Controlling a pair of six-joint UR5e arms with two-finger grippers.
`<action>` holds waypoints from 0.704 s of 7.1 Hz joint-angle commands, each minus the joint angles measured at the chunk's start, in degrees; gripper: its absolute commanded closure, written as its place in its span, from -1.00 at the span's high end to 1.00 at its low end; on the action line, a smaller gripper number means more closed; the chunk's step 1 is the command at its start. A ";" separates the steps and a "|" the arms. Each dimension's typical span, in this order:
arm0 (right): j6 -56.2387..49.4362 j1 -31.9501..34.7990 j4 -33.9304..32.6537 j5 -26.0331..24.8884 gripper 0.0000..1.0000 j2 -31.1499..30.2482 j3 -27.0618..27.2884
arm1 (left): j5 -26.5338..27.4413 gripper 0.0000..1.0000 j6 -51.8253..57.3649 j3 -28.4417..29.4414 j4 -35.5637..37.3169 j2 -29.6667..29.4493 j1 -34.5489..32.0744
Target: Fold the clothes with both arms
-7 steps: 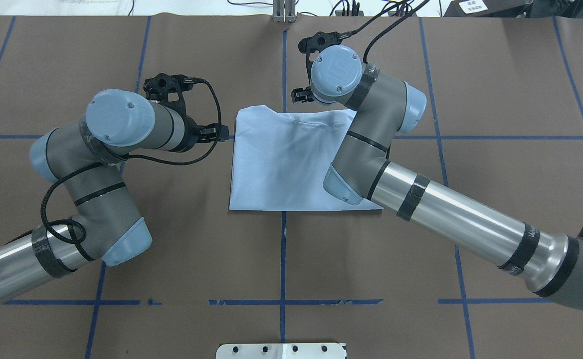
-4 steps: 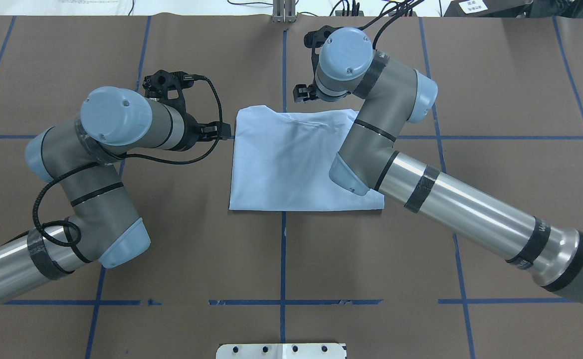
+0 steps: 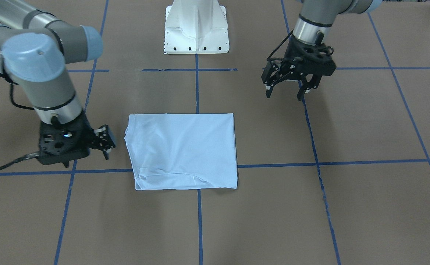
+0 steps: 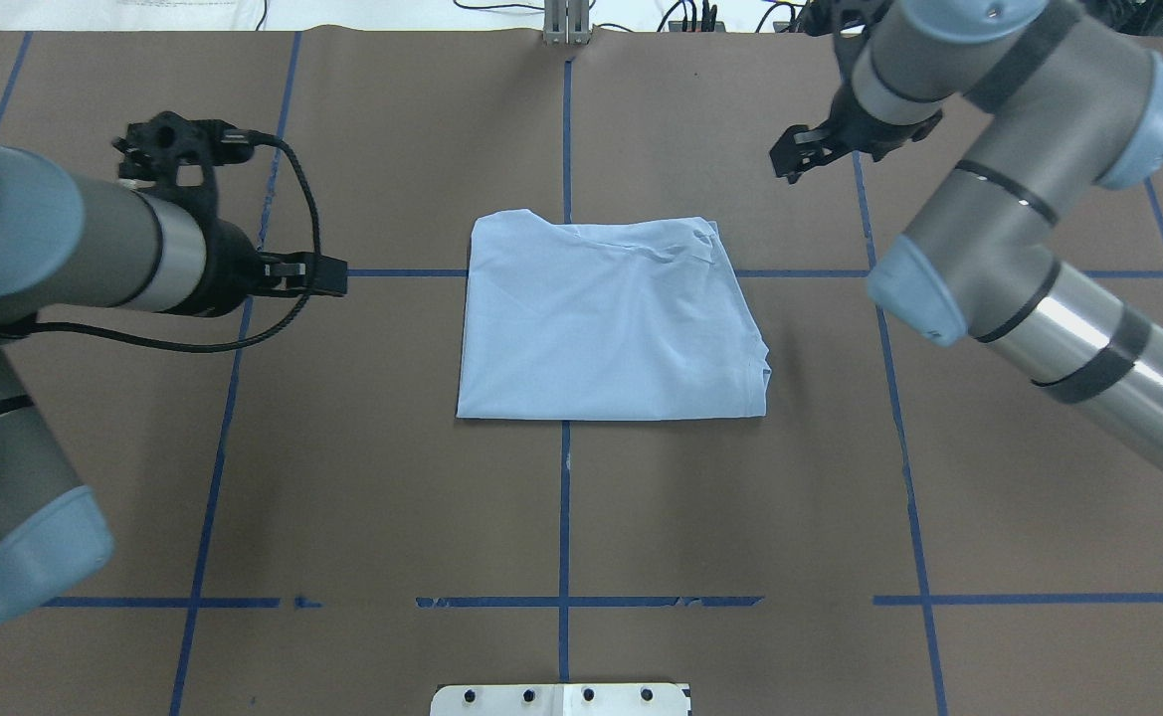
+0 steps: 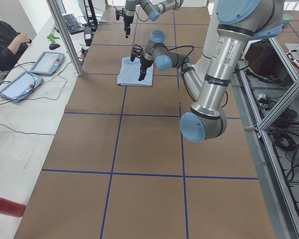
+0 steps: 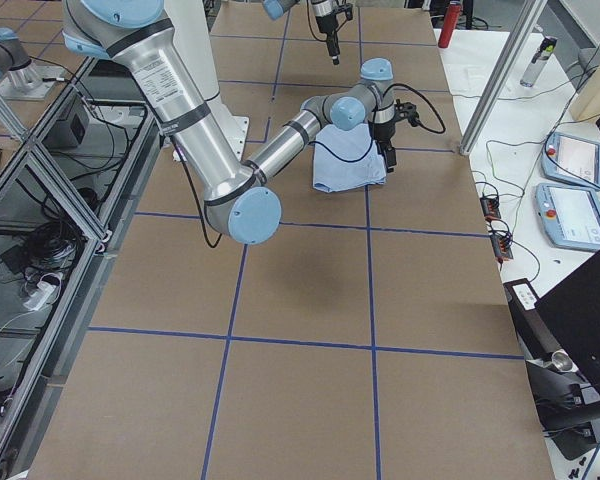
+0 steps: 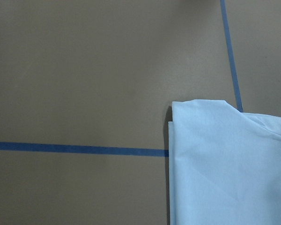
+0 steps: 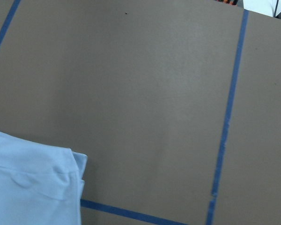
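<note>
The pale blue T-shirt (image 4: 611, 328) lies folded into a flat rectangle at the table's middle; it also shows in the front view (image 3: 183, 151). Its print and neck label are hidden. My left gripper (image 4: 327, 273) hangs open and empty off the shirt's left side; in the front view (image 3: 284, 94) its two fingers stand well apart. My right gripper (image 4: 790, 159) is open and empty, past the shirt's far right corner; the front view (image 3: 106, 141) shows it beside the shirt. Each wrist view shows only a shirt corner, left (image 7: 225, 168) and right (image 8: 33, 187).
The brown table cover carries a grid of blue tape lines (image 4: 564, 497). The white pedestal base (image 3: 196, 29) stands at the robot's side. A person (image 5: 5, 45) and tablets (image 5: 17, 84) are at a side bench beyond the table's far edge.
Both arms have drawn back from the shirt: the left gripper moved left, the right gripper moved right and farther away. The shirt now lies uncovered and has not moved.
</note>
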 commanded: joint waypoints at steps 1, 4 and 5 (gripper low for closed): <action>-12.59 9.43 -2.07 8.14 1.00 -9.85 6.12 | -3.81 1.00 10.96 -7.15 3.88 7.83 -7.15; -32.54 24.72 -2.25 21.34 1.00 -24.78 5.96 | -15.49 1.00 46.82 -5.60 3.88 19.17 -30.56; -36.86 26.68 -1.98 21.28 1.00 -29.53 6.05 | -19.09 1.00 60.97 -0.62 3.97 21.03 -40.22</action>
